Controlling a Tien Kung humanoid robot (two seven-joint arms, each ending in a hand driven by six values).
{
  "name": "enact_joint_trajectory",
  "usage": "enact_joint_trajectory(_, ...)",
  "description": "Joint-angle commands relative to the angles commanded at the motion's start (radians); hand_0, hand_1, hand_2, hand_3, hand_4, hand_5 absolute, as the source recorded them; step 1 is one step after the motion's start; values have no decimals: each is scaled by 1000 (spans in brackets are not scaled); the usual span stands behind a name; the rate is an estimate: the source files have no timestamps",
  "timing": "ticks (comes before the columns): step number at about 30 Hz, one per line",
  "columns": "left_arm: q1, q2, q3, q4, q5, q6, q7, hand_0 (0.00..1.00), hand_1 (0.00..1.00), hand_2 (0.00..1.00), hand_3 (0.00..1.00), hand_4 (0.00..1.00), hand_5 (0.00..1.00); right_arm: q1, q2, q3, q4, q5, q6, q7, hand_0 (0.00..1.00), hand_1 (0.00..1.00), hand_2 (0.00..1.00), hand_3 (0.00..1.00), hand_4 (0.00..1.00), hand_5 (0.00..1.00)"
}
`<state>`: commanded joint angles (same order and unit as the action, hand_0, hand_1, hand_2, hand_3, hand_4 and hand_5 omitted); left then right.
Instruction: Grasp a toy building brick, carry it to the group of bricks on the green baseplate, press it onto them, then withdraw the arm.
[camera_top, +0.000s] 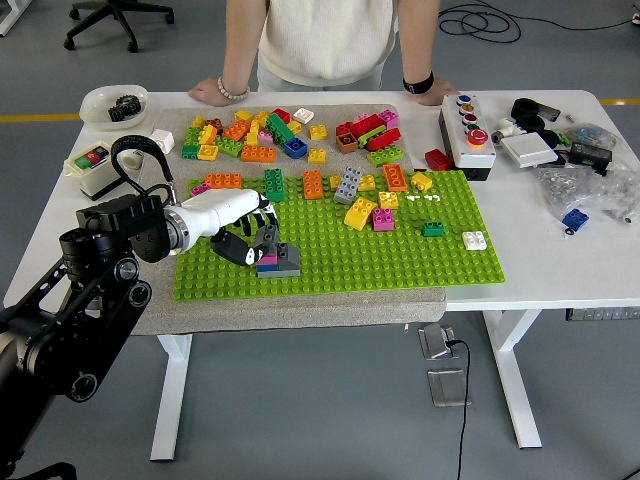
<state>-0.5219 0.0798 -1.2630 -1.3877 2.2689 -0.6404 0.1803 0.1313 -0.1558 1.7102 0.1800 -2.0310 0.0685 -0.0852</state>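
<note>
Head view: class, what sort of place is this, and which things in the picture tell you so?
Probably a robotics lab or test workshop. A control box with coloured buttons sits on the white table, cables trail over the grey floor, and an office chair stands behind. The left hand works over a green baseplate.

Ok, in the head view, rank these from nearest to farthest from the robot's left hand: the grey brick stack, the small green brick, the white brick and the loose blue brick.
From the left hand:
1. Grey brick stack, right at its fingertips on the green baseplate.
2. Small green brick, mid-right on the baseplate.
3. White brick, at the baseplate's right edge.
4. Blue brick, far right on the bare table.
</note>
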Motion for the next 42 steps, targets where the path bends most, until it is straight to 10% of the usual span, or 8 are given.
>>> enact_joint_trajectory(42, -3, -2, 0, 28, 0, 0, -1, 637, 596, 574, 570, 565, 197, -2, 2, -8, 0, 4, 1, -1, 741, 642, 692, 561, 816, 496)
